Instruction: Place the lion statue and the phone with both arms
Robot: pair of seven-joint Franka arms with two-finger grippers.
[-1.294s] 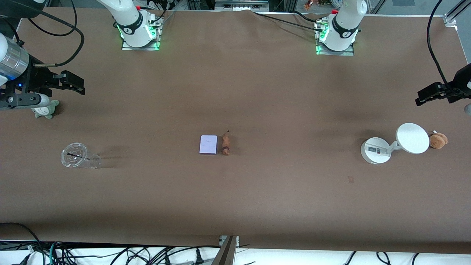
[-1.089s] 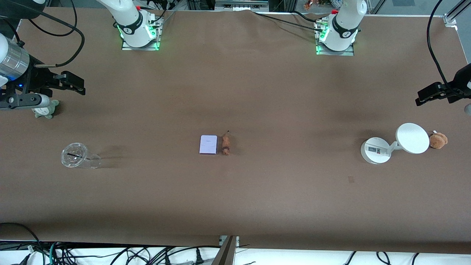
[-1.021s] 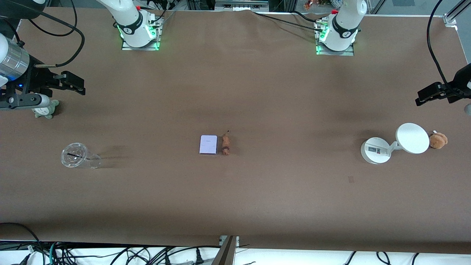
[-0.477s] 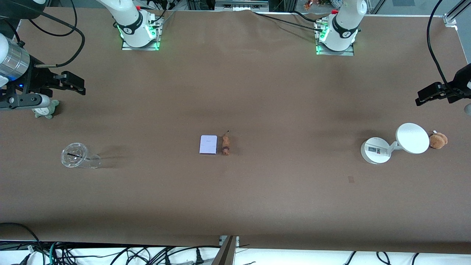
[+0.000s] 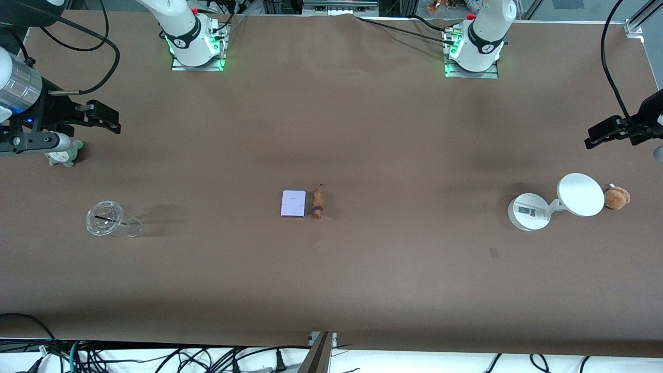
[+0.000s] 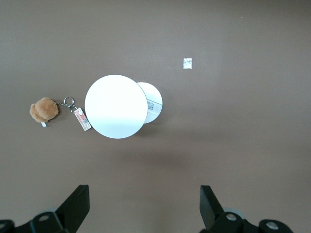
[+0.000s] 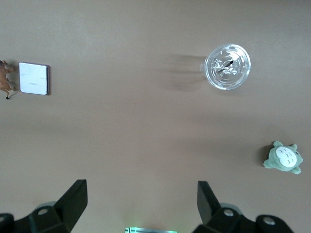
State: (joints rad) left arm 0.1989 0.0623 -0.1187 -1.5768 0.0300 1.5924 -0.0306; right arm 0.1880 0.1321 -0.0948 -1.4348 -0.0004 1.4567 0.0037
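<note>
Tabletop (image 5: 362,129) shows plain brown covering throughout.

We see only part of the lion statue (image 7: 6,80) in the right wrist view, where the picture's edge cuts off its head end; in the front view it (image 5: 317,203) is too small for us to read any detail. We cannot read the faint marking on the phone (image 5: 293,203). Part of the grey-green plush toy (image 5: 65,153) is hidden under the right gripper (image 5: 101,116). The left gripper (image 5: 603,132) is cut off by the front view's edge. We cannot read the label on the white stand (image 5: 529,211).
</note>
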